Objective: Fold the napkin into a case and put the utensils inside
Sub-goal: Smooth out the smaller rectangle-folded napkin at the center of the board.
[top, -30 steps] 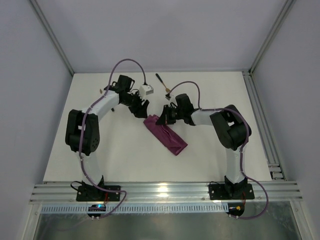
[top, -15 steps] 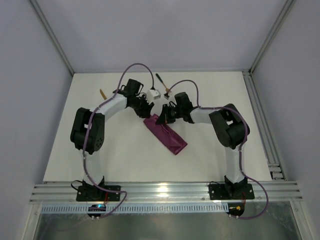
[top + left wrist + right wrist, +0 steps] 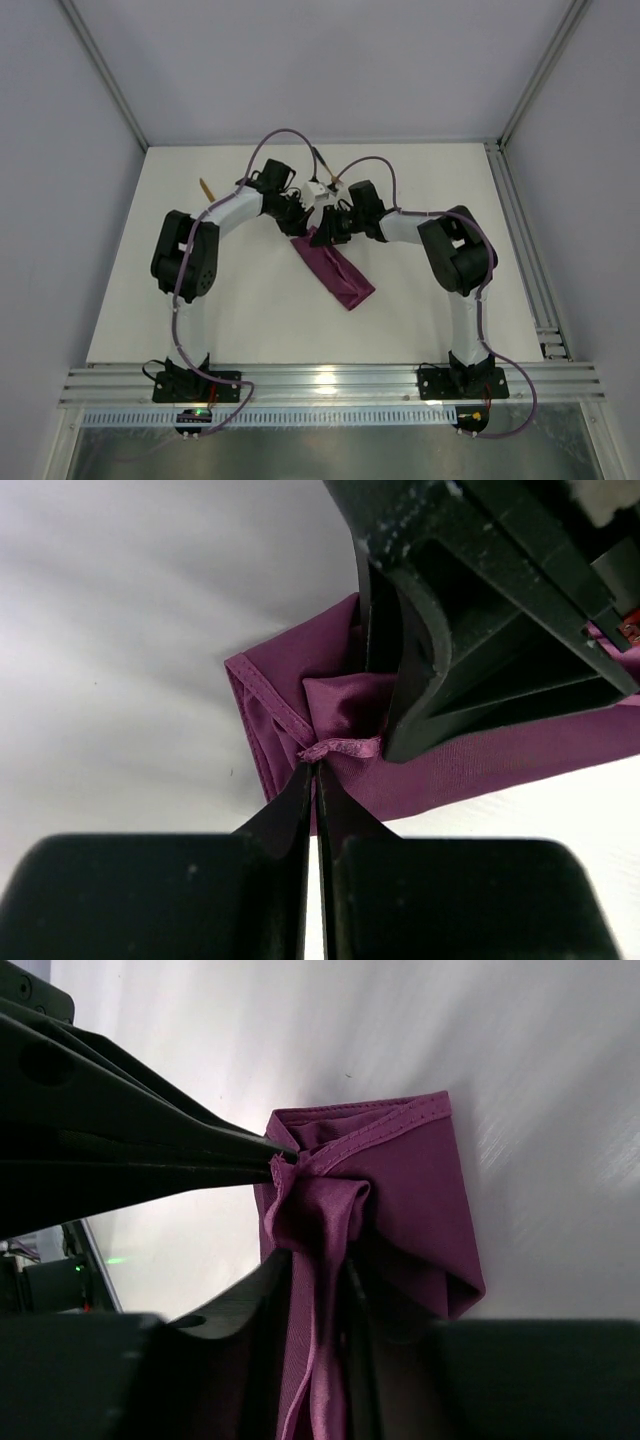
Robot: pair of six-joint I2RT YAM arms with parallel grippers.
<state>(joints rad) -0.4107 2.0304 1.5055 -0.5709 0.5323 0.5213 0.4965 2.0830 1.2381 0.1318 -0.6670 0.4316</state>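
The magenta-purple napkin [image 3: 338, 270] lies folded into a slim strip mid-table, slanting toward the near right. Both grippers meet at its far end. My left gripper [image 3: 317, 767] is shut on the napkin's hem [image 3: 345, 748]; from above the left gripper [image 3: 303, 216] sits just left of the strip's tip. My right gripper [image 3: 318, 1270] stands slightly open, with a raised fold of the napkin [image 3: 420, 1190] hanging loosely between its fingers. One utensil [image 3: 320, 158] with a black handle lies behind the grippers. A gold-tipped utensil [image 3: 206, 188] lies at the far left.
Purple cables [image 3: 285, 135] arch over both wrists. A metal rail [image 3: 525, 240] runs along the table's right side, and another rail [image 3: 330, 380] crosses the near edge by the arm bases. Grey walls enclose the table.
My left arm swung right to the napkin's far end and closed its fingers on the hem. My right gripper, shut before, has parted its fingers a little.
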